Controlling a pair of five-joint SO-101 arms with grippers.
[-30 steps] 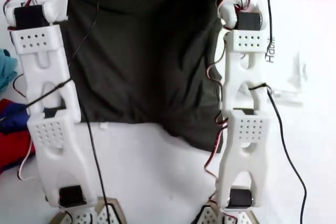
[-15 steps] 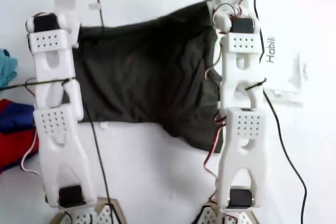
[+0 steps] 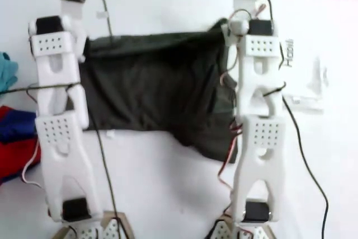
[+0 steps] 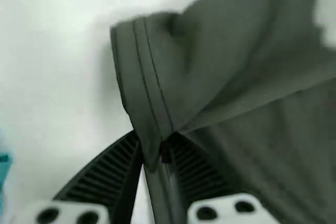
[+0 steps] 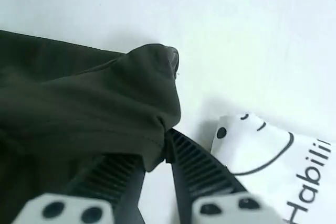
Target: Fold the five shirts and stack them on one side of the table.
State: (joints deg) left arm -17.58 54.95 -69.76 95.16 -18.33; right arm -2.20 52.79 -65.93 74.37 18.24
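Evidently the step in hand is the first fold of the dark shirt (image 3: 156,93), which lies spread on the desk (image 3: 168,194) between the two arms. The left gripper (image 4: 157,151) has its fingers pinched on the stitched hem at one far corner. The right gripper (image 5: 160,141) has its fingers nipped on a bunched bit of cloth at the other far corner, just beside a white printed shirt (image 5: 273,156). To do it well, I judge both corners should travel together and level toward the near edge, with the cloth kept lightly taut between them so no crease sets in (the right-hand hold looks the lumpier of the two). Lay edge on edge before letting go. Red and blue shirts (image 3: 14,135) lie at the left border of the desk.
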